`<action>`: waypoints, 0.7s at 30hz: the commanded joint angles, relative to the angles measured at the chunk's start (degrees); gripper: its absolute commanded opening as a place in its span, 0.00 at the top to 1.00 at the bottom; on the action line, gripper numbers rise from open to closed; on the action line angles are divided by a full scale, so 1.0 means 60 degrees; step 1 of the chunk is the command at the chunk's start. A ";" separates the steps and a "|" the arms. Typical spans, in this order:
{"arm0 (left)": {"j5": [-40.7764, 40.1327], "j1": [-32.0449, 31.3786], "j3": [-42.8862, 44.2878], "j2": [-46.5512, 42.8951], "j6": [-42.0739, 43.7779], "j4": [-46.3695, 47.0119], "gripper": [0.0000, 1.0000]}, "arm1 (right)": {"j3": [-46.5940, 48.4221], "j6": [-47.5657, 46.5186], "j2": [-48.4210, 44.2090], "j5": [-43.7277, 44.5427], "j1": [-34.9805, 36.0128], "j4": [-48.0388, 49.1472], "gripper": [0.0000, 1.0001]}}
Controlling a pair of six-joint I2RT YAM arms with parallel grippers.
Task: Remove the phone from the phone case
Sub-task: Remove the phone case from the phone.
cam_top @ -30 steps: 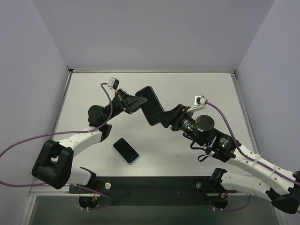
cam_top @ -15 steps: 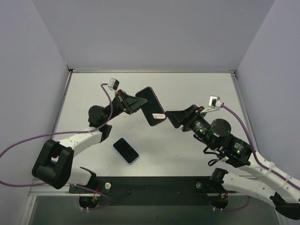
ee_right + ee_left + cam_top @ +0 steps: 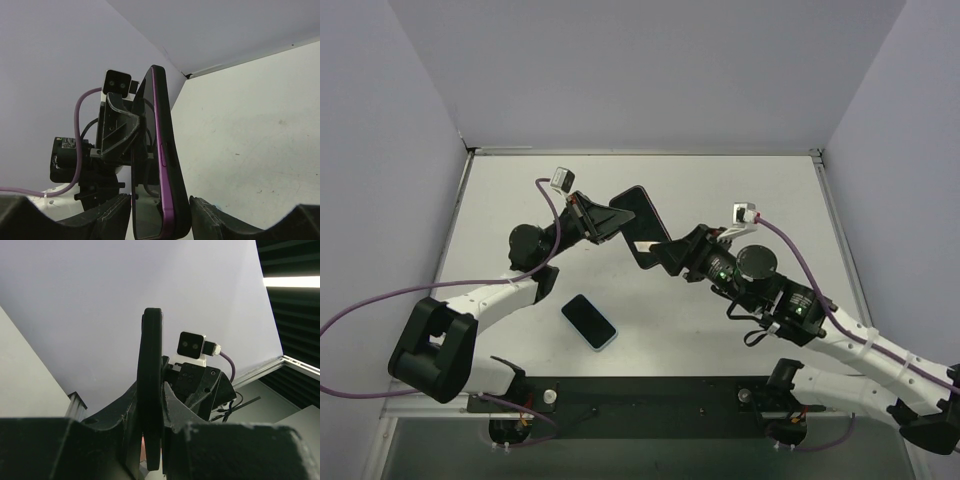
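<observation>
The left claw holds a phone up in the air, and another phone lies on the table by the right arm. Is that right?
No. The left claw holds a phone up, but the other phone lies on the table by the left arm. The top view shows it.

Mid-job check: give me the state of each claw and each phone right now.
Left claw, shut on the held phone.
Right claw, straddling that phone's other end; grip unclear.
Held phone, off the table, tilted.
Second phone, flat on the table, screen up, light blue case on.
</observation>
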 commanded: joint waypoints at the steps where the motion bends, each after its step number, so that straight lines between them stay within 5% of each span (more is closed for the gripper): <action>1: -0.0109 0.0026 0.0310 -0.0181 0.0051 0.0471 1.00 | -0.0049 -0.0303 -0.0483 0.0813 0.0055 -0.0281 0.49; 6: 0.0854 0.0027 0.0806 -0.0022 0.0692 -0.0669 1.00 | 0.0856 -0.1490 -0.0824 0.0672 -0.0996 -0.2288 0.31; 9: 0.1501 -0.0018 0.1246 0.0082 0.1031 -0.1506 1.00 | 0.1386 -0.1726 -0.0283 -0.2632 -0.2633 -0.2849 0.26; 11: 0.1837 -0.0032 0.1539 0.0096 0.1178 -0.1945 1.00 | 0.1401 -0.1523 0.0055 -0.5014 -0.3239 -0.2250 0.25; 14: 0.2248 -0.0105 0.1963 0.0082 0.1544 -0.2605 1.00 | 0.1415 -0.1375 0.0788 -0.6707 -0.3534 -0.1473 0.24; 21: 0.2440 -0.0135 0.2156 -0.0079 0.2072 -0.3441 1.00 | 0.0816 -0.0424 0.1375 -0.7899 -0.3549 0.0387 0.28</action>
